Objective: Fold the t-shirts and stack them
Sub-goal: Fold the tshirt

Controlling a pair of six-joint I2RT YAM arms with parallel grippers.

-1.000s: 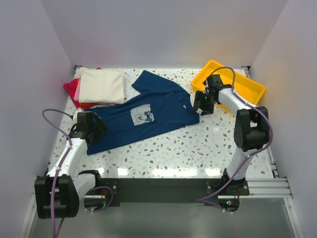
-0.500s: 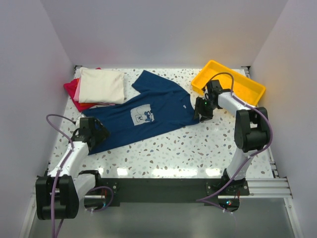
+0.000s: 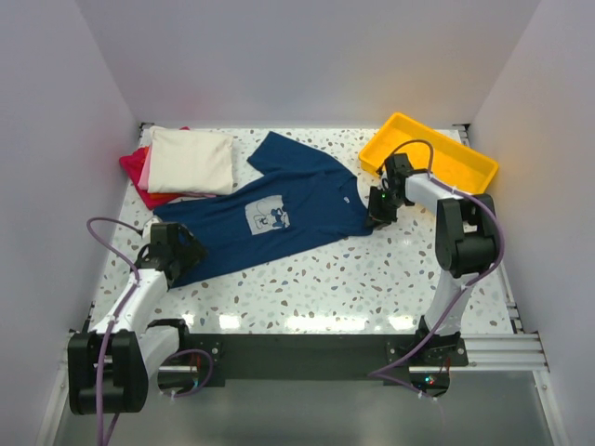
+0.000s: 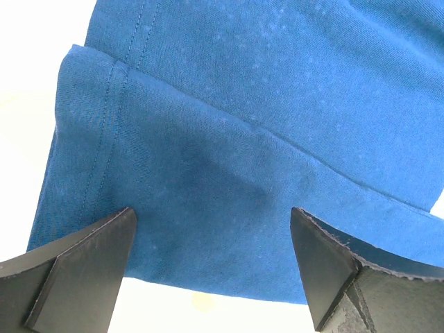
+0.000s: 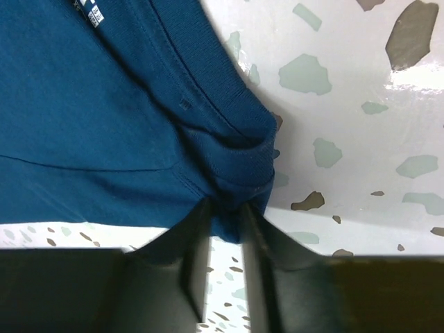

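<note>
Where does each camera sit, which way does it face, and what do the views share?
Top external: fixed above and behind the bases, looking down at the table; left arm, right arm, navy t-shirt and yellow tray show.
Left wrist: on the left wrist, facing down onto the shirt's hem; left hand open, fingers apart.
Right wrist: on the right wrist, facing down; right hand pinches a bunched shirt edge.
Shared: all show the navy t-shirt.

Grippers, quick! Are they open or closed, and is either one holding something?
Left gripper: open, over the navy t-shirt hem.
Right gripper: closed, pinching the navy t-shirt.
</note>
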